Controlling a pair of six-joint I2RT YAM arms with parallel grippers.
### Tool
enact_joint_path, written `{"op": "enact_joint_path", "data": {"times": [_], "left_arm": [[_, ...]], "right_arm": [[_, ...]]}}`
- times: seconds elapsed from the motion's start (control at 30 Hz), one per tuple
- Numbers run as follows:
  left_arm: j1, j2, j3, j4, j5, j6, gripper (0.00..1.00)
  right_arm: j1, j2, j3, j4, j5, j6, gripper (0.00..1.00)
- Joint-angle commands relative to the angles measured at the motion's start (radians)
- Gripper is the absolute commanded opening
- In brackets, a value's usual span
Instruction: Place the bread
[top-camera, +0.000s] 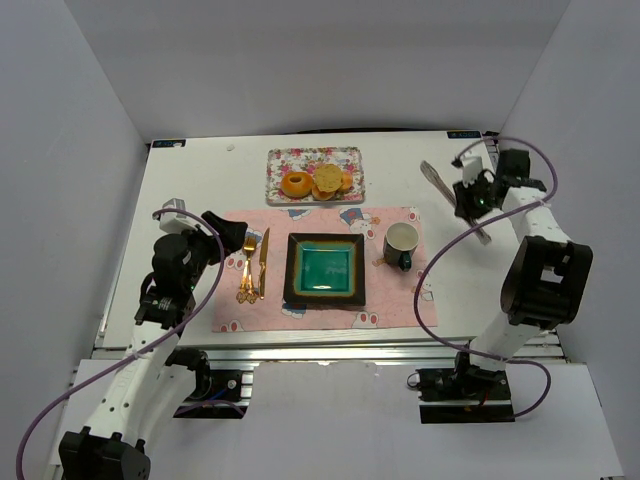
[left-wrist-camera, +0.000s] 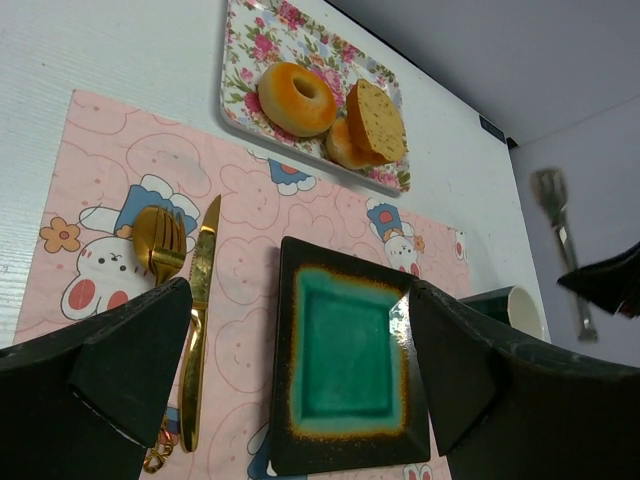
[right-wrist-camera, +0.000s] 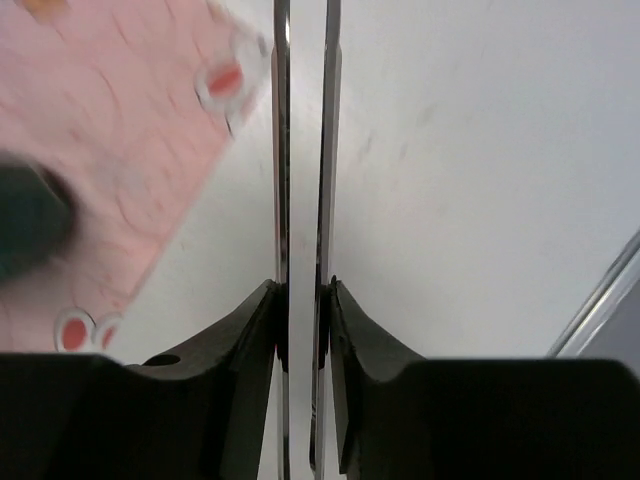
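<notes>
The bread lies on a floral tray (top-camera: 313, 157) at the back of the table: an orange-brown ring doughnut (top-camera: 296, 184) and a tan-yellow oval piece (top-camera: 328, 181) leaning on another baked piece. In the left wrist view the doughnut (left-wrist-camera: 297, 98) and the oval piece (left-wrist-camera: 377, 120) sit on the tray (left-wrist-camera: 240, 60). My left gripper (top-camera: 218, 226) is open and empty (left-wrist-camera: 300, 292) above the placemat's left side. My right gripper (top-camera: 470, 203) is opening around metal tongs (top-camera: 435, 178) at the right, well away from the tray; the tongs' two blades (right-wrist-camera: 283, 150) are between the pads.
A pink placemat (top-camera: 390, 300) carries a dark square plate with a teal centre (top-camera: 292, 270), a gold fork (top-camera: 247, 268) and knife (top-camera: 263, 262) to its left, and a dark green mug (top-camera: 401, 243) to its right. White walls close in the table.
</notes>
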Motion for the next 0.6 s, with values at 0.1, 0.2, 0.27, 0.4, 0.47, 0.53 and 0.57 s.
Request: {"op": "enact_joint_path", "data": {"times": [0.1, 0.2, 0.27, 0.4, 0.47, 0.53, 0.57], "left_arm": [[0.001, -0.010, 0.019, 0.007, -0.004, -0.010, 0.98], [0.001, -0.024, 0.022, -0.004, -0.008, -0.010, 0.98], [0.001, -0.033, 0.022, -0.008, -0.011, -0.014, 0.98], [0.000, -0.048, 0.017, -0.014, -0.018, -0.022, 0.98], [0.001, -0.054, 0.016, -0.017, -0.019, -0.024, 0.98], [0.001, -0.058, 0.014, -0.017, -0.019, -0.028, 0.98], [0.001, -0.062, 0.011, -0.014, -0.019, -0.030, 0.98]], "right_arm": [[0.168, -0.046, 0.246, -0.085, -0.113, 0.050, 0.33], [0.256, -0.023, 0.324, -0.119, -0.103, 0.033, 0.35], [0.309, -0.018, 0.352, -0.121, -0.102, 0.024, 0.36], [0.394, -0.020, 0.376, -0.122, -0.079, -0.023, 0.38], [0.440, -0.029, 0.364, -0.118, -0.048, -0.048, 0.38], [0.484, -0.047, 0.338, -0.102, -0.024, -0.092, 0.39], [0.500, -0.056, 0.321, -0.076, -0.010, -0.111, 0.39]]}}
